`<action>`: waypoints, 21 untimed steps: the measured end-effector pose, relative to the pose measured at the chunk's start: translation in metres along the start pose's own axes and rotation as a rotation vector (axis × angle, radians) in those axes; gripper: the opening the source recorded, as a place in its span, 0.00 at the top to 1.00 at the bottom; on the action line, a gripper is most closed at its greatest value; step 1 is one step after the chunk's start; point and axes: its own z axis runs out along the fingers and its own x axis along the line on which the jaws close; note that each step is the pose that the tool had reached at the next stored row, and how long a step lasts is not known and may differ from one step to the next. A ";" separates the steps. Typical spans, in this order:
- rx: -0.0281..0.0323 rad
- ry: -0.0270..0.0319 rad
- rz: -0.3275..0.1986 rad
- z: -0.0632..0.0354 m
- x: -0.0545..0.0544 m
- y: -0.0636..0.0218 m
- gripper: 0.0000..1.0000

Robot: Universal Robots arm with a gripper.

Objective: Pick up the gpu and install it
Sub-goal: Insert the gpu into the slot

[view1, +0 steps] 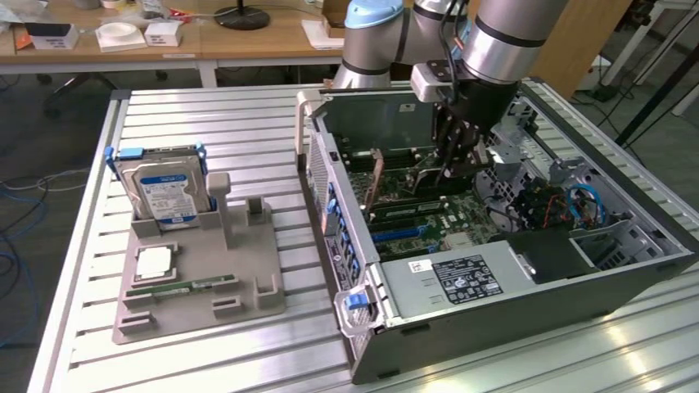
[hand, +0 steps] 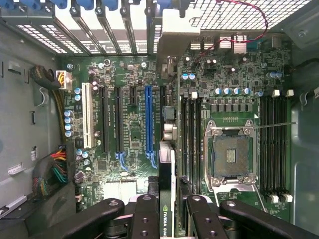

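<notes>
Nearest my wrist camera: my gripper (hand: 166, 219) with its 2 black fingers (hand: 144, 219) closed on the gpu (hand: 166, 194), a thin card held on edge, green label strip facing the lens. The card runs away from the camera toward the case's rear wall, its silvery bracket (hand: 177, 42) short of the row of blue-tabbed slot covers (hand: 89, 5).

Progress, as I judge it: pickup is done, the card is inside the computer case (view1: 611, 278) and lined up over the motherboard (hand: 129, 134). Whether its edge is seated in a slot I cannot tell; it hangs just beside the blue expansion slot (hand: 148, 119). Release is not yet done.

Counts on the board: 1 blue long slot, 1 white slot (hand: 88, 117), 2 black long slots between them, 1 bare CPU socket (hand: 233, 157), 2 banks of memory slots either side of it.

Further out, exterior view: the arm (view1: 492, 41) reaches down into the open case. On the tabletop (view1: 218, 110), at 9 o'clock from the case, 1 grey parts holder (view1: 245, 270) carrying 1 hard drive (view1: 166, 192), 1 processor chip (view1: 154, 262), and 1 green memory stick (view1: 180, 287). 2 of its upright cradles stand empty.
</notes>
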 end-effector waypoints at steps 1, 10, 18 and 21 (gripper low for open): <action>0.0000 0.0000 0.000 0.0000 0.000 0.0000 0.74; 0.0000 -0.0001 -0.001 0.0072 0.003 -0.0003 0.74; -0.0001 0.0005 -0.002 0.0136 0.003 -0.0005 0.74; 0.0000 0.0002 -0.002 0.0138 0.004 -0.0005 0.74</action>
